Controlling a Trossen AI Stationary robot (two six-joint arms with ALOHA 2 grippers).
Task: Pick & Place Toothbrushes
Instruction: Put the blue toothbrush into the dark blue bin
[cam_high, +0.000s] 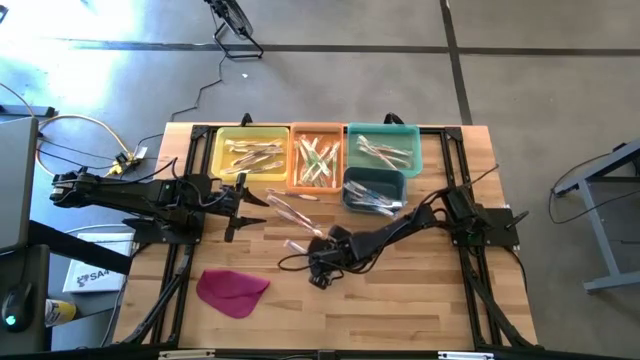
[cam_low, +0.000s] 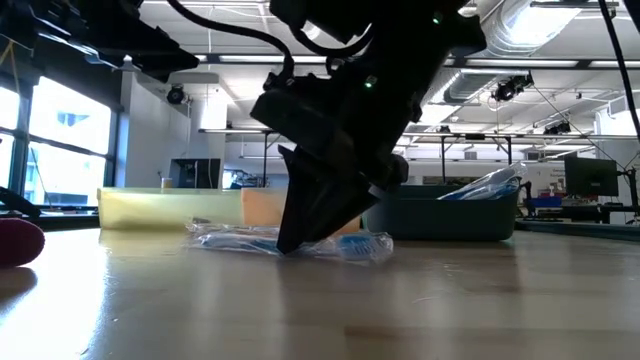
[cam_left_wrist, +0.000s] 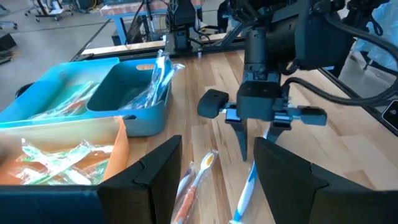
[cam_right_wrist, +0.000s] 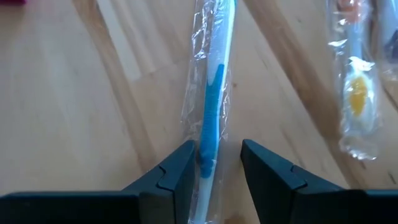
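A blue toothbrush (cam_right_wrist: 211, 99) in a clear wrapper lies flat on the wooden table (cam_high: 400, 300) near its middle. My right gripper (cam_right_wrist: 217, 155) slants down over one end of it. It is open, with one finger on each side of the handle, and its fingertips are down at the tabletop (cam_low: 292, 246). An orange toothbrush (cam_right_wrist: 357, 93) lies close beside the blue one, also wrapped. My left gripper (cam_left_wrist: 217, 143) hangs open above the table's left part, holding nothing. More wrapped toothbrushes fill the bins at the far edge. My right gripper stands astride the blue toothbrush's handle (cam_right_wrist: 206, 146), fingers slanting down and across it. One finger (cam_right_wrist: 183, 171) lies right at the wrapper's edge, and I cannot tell whether it touches. A gap shows beside the other finger. The toothbrush rests on the table.
Along the far edge stand a yellow bin (cam_high: 250, 153), an orange bin (cam_high: 316, 160) and a teal bin (cam_high: 383, 148). A smaller dark blue bin (cam_high: 373, 190) sits in front of the teal one. A magenta cloth (cam_high: 232, 290) lies at the near left.
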